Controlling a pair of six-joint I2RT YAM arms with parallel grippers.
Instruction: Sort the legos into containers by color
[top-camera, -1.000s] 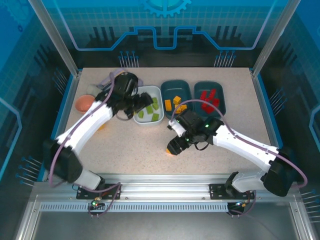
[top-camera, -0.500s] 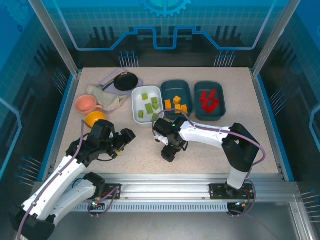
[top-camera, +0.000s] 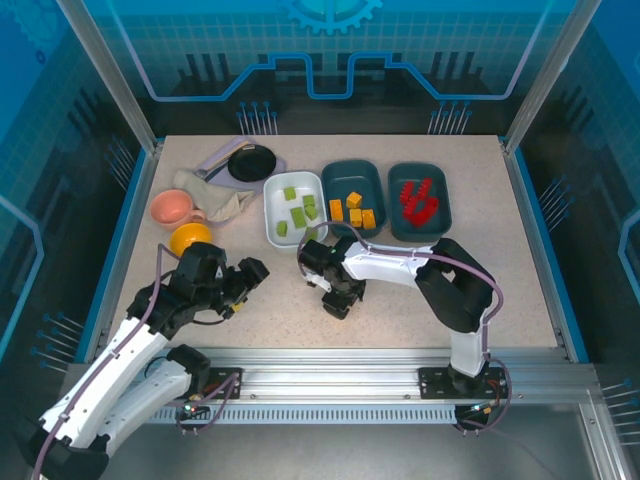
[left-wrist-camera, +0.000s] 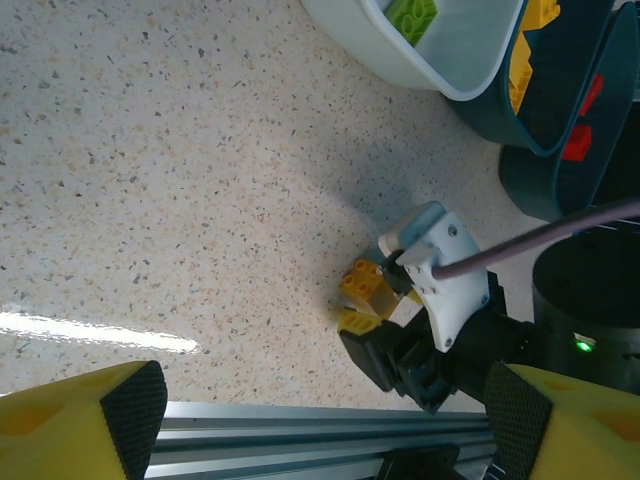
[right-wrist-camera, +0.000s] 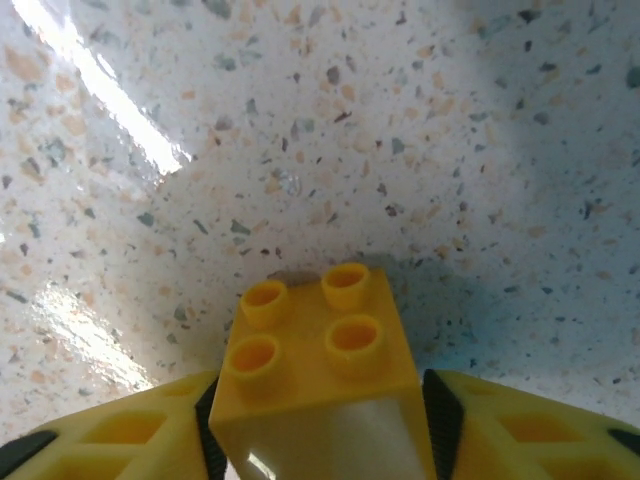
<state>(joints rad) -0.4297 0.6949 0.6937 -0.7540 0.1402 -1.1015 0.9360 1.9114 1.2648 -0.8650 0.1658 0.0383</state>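
Orange-yellow lego (right-wrist-camera: 320, 345) pinched in my right gripper (right-wrist-camera: 322, 405)
Glossy, four round studs, square-edged, resting on the speckled table (right-wrist-camera: 450, 150) near the rounded white tray (top-camera: 269, 205), black pads (right-wrist-camera: 437, 425) pressed to both sides; my left gripper (left-wrist-camera: 325, 410) gapes wide

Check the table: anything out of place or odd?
One orange-yellow brick sits on the table near the front, gripped by the right gripper, apart from the teal tray of yellows. Nothing else stands out.

Lower part of yellow brick (right-wrist-camera: 325, 400) cut off, teal tray (left-wrist-camera: 497, 115) cropped at edge
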